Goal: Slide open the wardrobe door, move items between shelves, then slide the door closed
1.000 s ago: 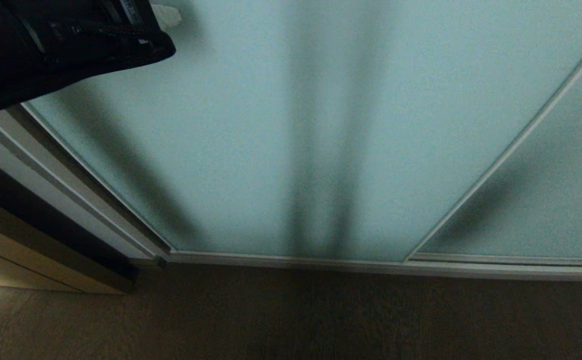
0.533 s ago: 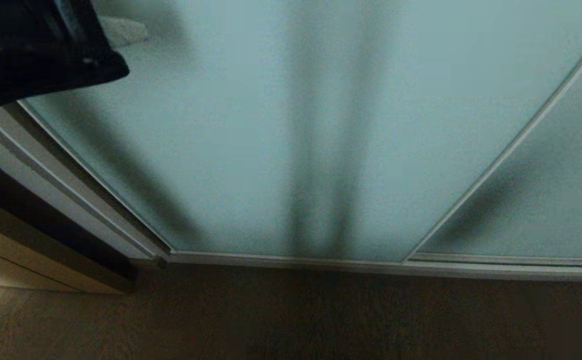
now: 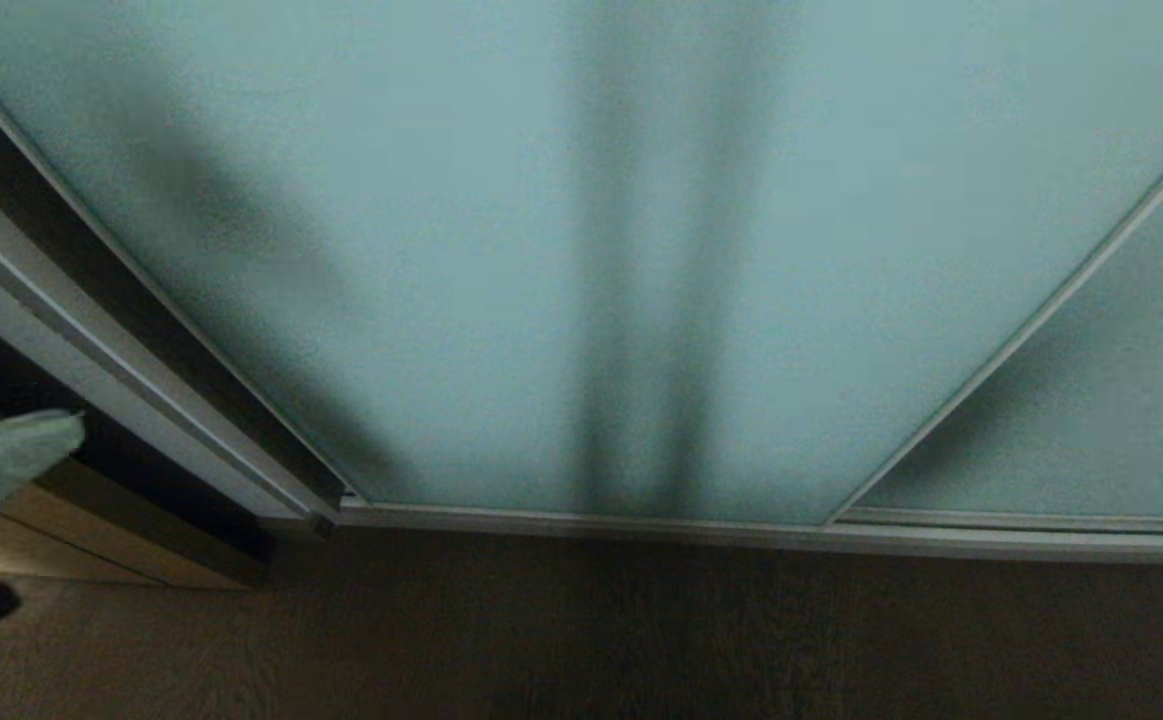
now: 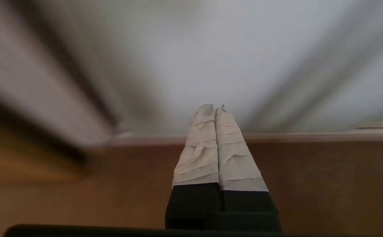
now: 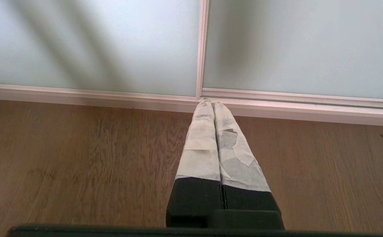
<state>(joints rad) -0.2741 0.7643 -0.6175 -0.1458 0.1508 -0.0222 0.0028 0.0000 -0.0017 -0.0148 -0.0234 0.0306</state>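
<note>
- Wooden floor (image 3: 641,640) runs up to the silver floor track (image 3: 741,530); above the track stands the sliding wardrobe door (image 3: 541,250), frosted pale blue-green glass filling most of my head view.
- Landmark for all places: that door. Its long axis is upright; its travel axis is sideways along the track.
- Door looks slightly open. Its left frame edge stands off the wardrobe side frame (image 3: 91,350) with a narrow dark gap between them. On its right, its frame edge overlaps the greyer twin panel (image 3: 1121,400).
- Bags and shelves: none visible, presumably behind the glass.
- My left tool (image 4: 215,110): taped fingers pressed together, nothing between them. In the head view it shows only as a pale tip (image 3: 11,455) at the far left, low, beside the side frame and off the glass. Wrist picture is smeared.
- My right tool (image 5: 210,103): fingers likewise pressed together and empty, hanging over the floor, pointing at the track just where the door's right frame edge meets the twin panel. Not touching either.
- Relation that matters: the door's left edge lies just to the right of my left tool, so the left arm is the nearer one to that edge.
- Judgement: with the door just starting to slide open and both tools empty, the task reads as under way.
</note>
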